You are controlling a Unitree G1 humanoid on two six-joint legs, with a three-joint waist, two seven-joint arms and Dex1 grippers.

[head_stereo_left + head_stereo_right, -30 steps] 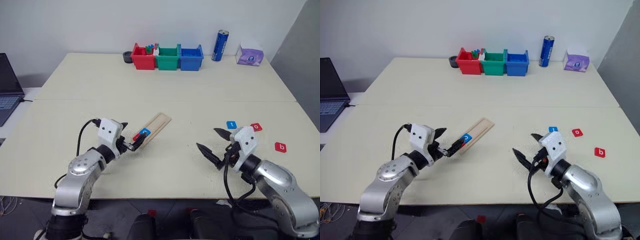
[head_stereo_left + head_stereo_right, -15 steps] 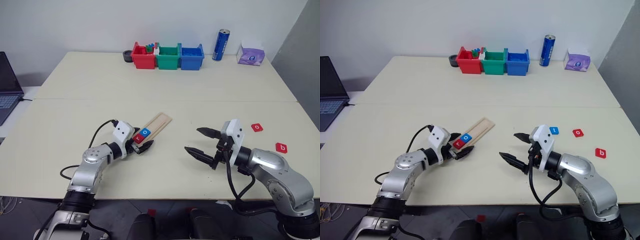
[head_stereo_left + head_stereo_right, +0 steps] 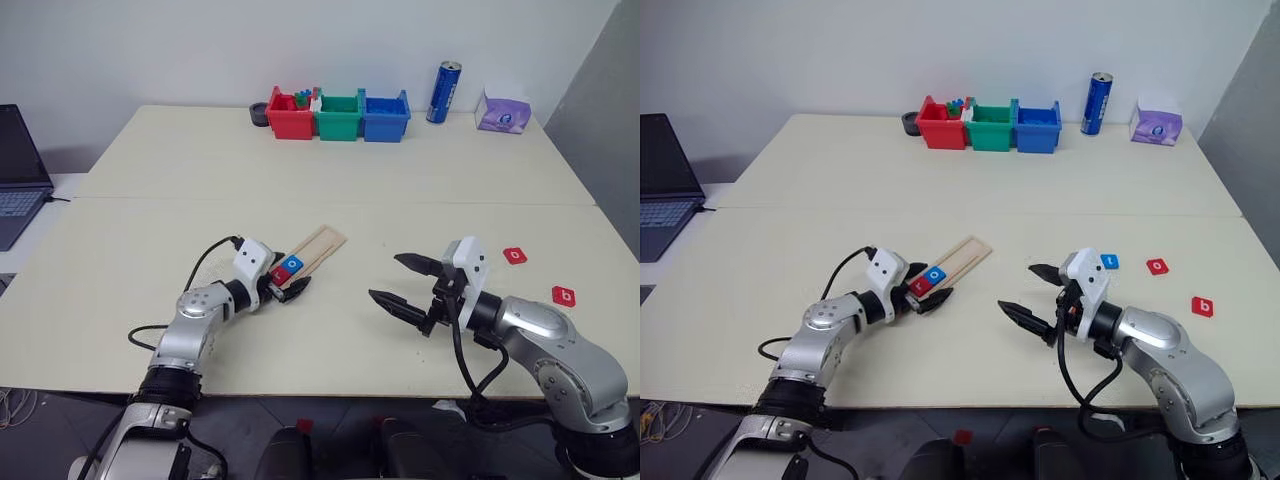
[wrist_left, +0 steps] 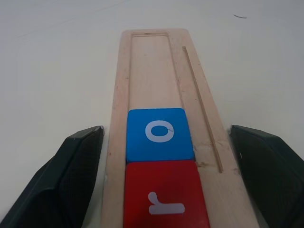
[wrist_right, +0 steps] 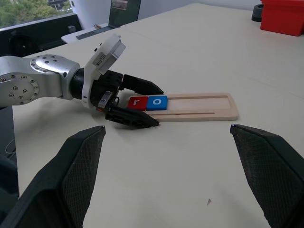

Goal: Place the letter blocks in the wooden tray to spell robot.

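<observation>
Left end effector (image 4: 161, 178) spread, straddling near end of wooden tray (image 4: 154, 66); red r block (image 4: 164, 199) and blue o block (image 4: 160, 134) seated between its fingers. Right end effector (image 3: 405, 282) spread, empty.

A pale wooden tray (image 4: 152, 71) holds a red square tile with a white "r" (image 4: 164, 202) and a blue square tile with a white "o" (image 4: 159, 134). Two more red tiles (image 3: 514, 255) (image 3: 563, 295) and a blue tile (image 3: 1109, 262) lie on the cream bench (image 3: 300, 160).

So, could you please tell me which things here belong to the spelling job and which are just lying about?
Job: wooden tray, red r block, blue o block, blue t block, red o block, red b block.

Lying about: three bins, blue can, laptop, tissue pack.
</observation>
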